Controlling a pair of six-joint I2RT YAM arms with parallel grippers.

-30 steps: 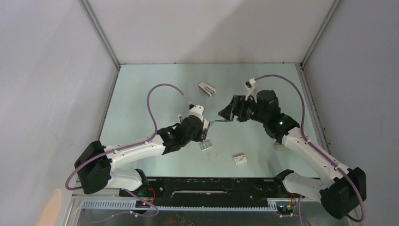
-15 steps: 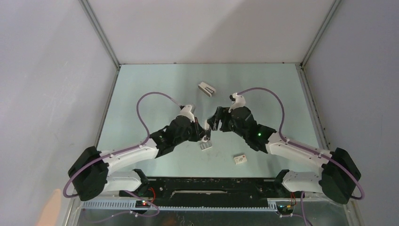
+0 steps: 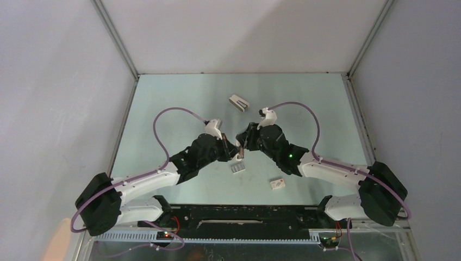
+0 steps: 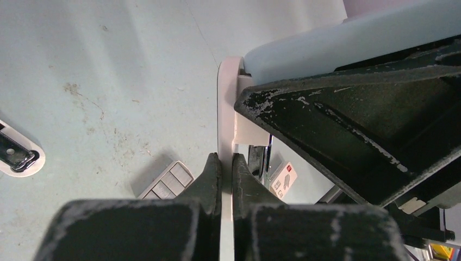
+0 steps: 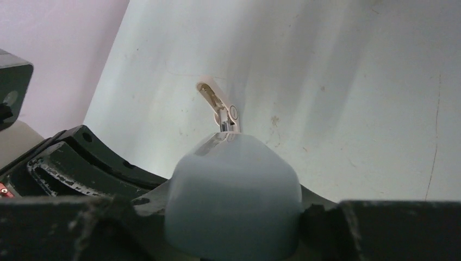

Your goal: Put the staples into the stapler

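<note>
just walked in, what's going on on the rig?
Both arms hold the stapler between them at mid-table. The left gripper is pinched shut on its thin white end; the right gripper is closed around the pale grey-green body. The staples lie loose on the table beside them, not yet loaded.

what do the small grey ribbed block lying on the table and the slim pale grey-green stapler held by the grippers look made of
The slim pale grey-green stapler looks like moulded plastic: smooth, matte, rounded edges. The small grey ribbed block of staples looks like metal, perhaps steel: parallel ridges with a dull sheen, though it shows small.
</note>
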